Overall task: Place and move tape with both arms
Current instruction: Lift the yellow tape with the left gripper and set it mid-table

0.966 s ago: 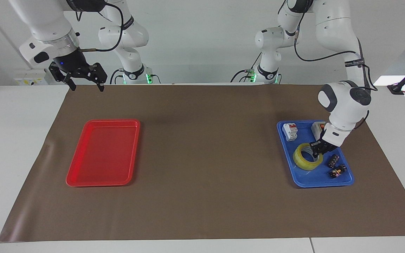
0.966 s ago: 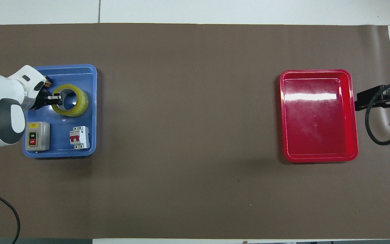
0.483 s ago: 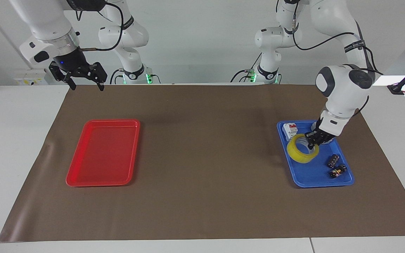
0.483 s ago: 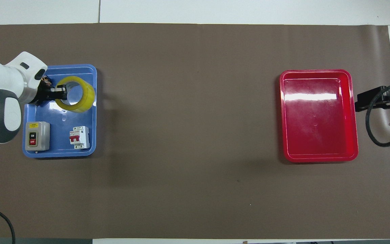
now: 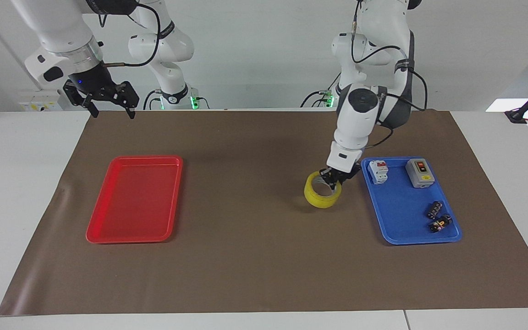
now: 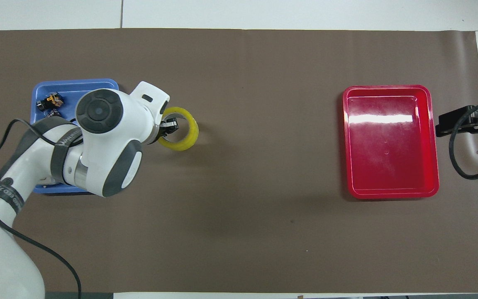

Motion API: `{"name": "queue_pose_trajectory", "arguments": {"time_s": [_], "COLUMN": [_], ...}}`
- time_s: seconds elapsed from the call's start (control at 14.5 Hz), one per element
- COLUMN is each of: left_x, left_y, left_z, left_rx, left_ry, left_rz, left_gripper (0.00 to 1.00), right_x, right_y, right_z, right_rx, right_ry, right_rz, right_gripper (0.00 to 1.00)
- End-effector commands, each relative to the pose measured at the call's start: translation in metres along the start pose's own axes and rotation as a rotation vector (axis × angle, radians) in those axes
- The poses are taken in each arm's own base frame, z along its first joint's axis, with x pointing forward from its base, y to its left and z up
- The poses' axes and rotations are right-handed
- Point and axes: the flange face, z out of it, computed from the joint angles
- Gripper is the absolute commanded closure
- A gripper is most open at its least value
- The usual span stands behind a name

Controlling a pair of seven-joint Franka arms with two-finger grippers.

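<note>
The tape (image 5: 322, 195) is a thick yellow roll with a pale core. My left gripper (image 5: 335, 178) is shut on its rim and holds it over the brown mat, just beside the blue tray (image 5: 410, 229). In the overhead view the tape (image 6: 183, 135) shows past the left arm's wrist, with the left gripper (image 6: 169, 126) at its rim. My right gripper (image 5: 110, 103) is open and empty, raised over the mat's edge at the right arm's end, where that arm waits. Only its side (image 6: 465, 120) shows in the overhead view.
The blue tray holds a white circuit breaker (image 5: 378, 171), a grey switch box (image 5: 420, 173) and two small dark parts (image 5: 437, 216). An empty red tray (image 5: 135, 199) lies toward the right arm's end, also seen in the overhead view (image 6: 390, 141). A brown mat (image 5: 245, 256) covers the table.
My left gripper has lifted the tape out of the blue tray and carried it toward the table's middle, over the mat. The right arm has not moved.
</note>
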Motion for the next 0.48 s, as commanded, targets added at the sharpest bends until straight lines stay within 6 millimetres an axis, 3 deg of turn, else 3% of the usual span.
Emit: {"name": "queue_pose_trajectory", "arguments": {"time_s": [0.0, 0.28, 0.41], "left_x": [-0.013, -0.042, -0.049], "left_y": [0.044, 0.103, 0.109], "left_z": [-0.005, 0.024, 0.036], "left_rx": [-0.009, -0.001, 0.026], "left_ry": [0.038, 0.014, 0.029], "left_rz": [-0.003, 0.025, 0.039], "left_gripper": [1.0, 1.0, 1.0], "right_x": [-0.006, -0.006, -0.006], "right_y": [0.005, 0.005, 0.005], "right_z": [0.0, 0.0, 0.001], "right_rx": [-0.008, -0.008, -0.009], "right_ry": [0.006, 0.006, 0.004], "right_rz": [-0.013, -0.013, -0.013], "right_gripper": [0.0, 0.0, 0.0]}}
